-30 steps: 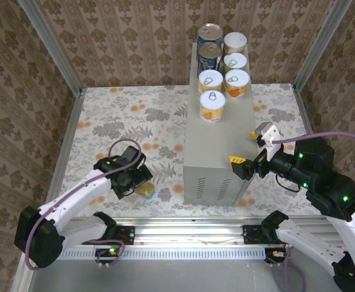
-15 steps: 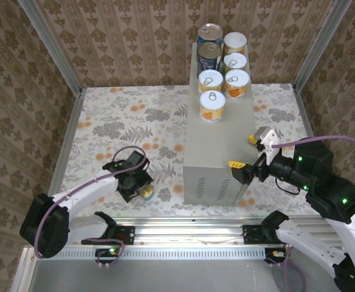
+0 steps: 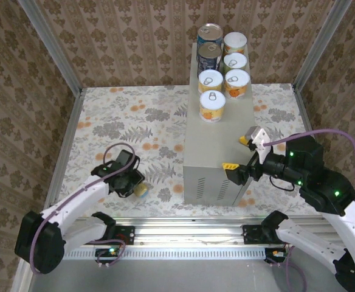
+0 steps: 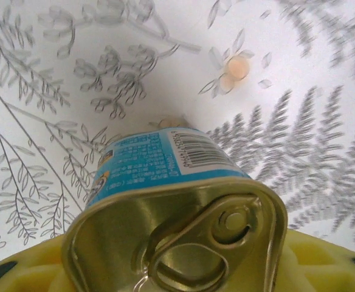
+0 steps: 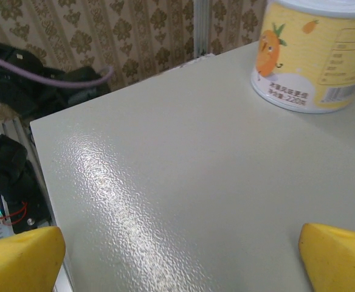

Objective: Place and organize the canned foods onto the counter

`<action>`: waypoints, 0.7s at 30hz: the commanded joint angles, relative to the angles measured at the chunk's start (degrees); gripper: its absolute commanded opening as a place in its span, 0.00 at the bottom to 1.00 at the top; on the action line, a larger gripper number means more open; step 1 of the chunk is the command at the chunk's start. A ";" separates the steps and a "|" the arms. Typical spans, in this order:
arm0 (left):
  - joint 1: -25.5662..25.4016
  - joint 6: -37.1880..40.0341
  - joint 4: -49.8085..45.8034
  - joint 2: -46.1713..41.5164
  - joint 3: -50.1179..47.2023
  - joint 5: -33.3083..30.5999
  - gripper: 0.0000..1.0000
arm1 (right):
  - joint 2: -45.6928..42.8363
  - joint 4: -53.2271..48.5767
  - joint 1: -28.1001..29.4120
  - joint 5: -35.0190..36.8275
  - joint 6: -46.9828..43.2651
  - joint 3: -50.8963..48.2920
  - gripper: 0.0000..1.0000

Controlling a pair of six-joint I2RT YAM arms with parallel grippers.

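On the floral floor left of the counter [image 3: 217, 143] lies a flat oblong yellow-blue tin [image 3: 143, 190]. My left gripper [image 3: 134, 183] is shut on it. In the left wrist view the tin [image 4: 159, 158] shows its gold pull-tab lid and blue label, with my yellow fingers [image 4: 25, 271] at both sides and the left gripper [image 4: 177, 277] round its near end. Two blue-labelled cans [image 3: 209, 56] and several yellow cans [image 3: 212, 106] stand at the far end of the counter top. My right gripper [image 3: 237, 152] hangs open over the counter's near right edge, holding nothing. The right wrist view has the right gripper [image 5: 177, 267] above the bare counter top [image 5: 183, 158], and one yellow can [image 5: 314, 55] ahead.
The near half of the counter top [image 3: 214, 152] is bare. Patterned walls and aluminium posts [image 3: 50, 45] enclose the floor. A metal rail [image 3: 189, 234] with the arm bases runs along the near edge. The left arm's cable loops above its wrist [image 3: 113, 152].
My left gripper has shut on the flat tin, which it stood over open a second ago. The right gripper has drifted slightly left over the counter, still open.
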 commanded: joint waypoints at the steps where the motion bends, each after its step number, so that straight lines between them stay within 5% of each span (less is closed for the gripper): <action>1: 3.02 7.29 -2.87 -3.43 6.12 -0.11 0.28 | 0.84 2.16 2.03 -1.68 -2.34 1.98 1.00; 10: 15.13 22.14 -4.86 -5.17 19.39 10.09 0.29 | 4.56 4.14 15.78 5.01 -7.90 5.64 1.00; 21: 20.44 25.11 -0.86 -1.72 31.24 21.47 0.27 | 19.39 19.11 35.85 31.22 -15.98 9.49 1.00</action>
